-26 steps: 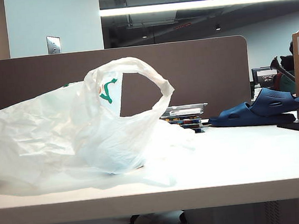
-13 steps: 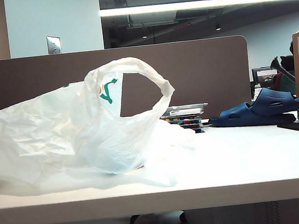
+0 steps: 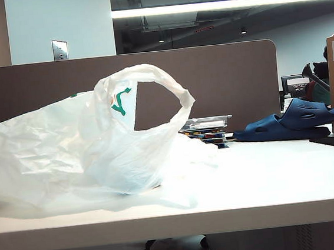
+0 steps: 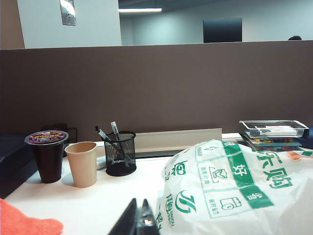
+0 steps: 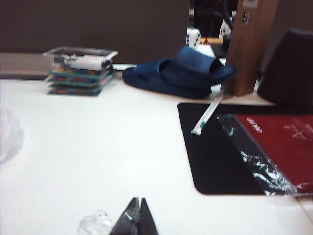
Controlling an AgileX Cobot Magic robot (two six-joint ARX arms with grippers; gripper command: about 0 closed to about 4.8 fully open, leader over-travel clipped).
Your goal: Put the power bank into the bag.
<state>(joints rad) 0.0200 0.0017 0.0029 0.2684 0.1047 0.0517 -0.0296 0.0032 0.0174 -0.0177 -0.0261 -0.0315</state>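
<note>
The bag point(image 3: 81, 151) is thin, crinkled translucent white plastic; the desk point(image 3: 267, 180) is smooth and matt. The slippers point(image 5: 178, 73) look like matt blue foam, the pen cup point(image 4: 120, 154) black wire mesh.

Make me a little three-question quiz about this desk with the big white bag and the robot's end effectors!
1. True or false: the bag lies on the table.
2. What stands in the black mesh cup? A) pens B) spoons C) flowers
3. Fill in: the left end effector and the right end effector are both ____.

Key: 1 true. 2 A. 3 shut, holding nothing. The power bank is not visible in any view.
</note>
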